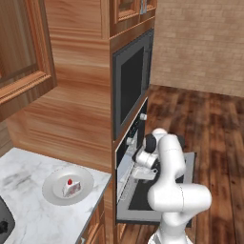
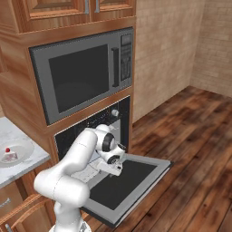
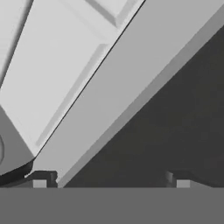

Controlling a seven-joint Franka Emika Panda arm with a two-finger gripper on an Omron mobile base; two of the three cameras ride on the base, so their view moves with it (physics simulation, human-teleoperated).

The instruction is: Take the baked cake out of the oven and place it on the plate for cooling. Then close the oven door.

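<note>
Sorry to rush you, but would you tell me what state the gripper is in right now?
Gripper: open, jaws spread wide and holding nothing, low over the lowered oven door. The cake already sits on the plate.

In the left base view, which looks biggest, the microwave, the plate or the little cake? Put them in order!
1. The microwave looks biggest.
2. The plate comes next.
3. The cake, sitting on the plate, looks smallest.
The plate is nearer the camera, yet the microwave looks larger anyway.
</note>
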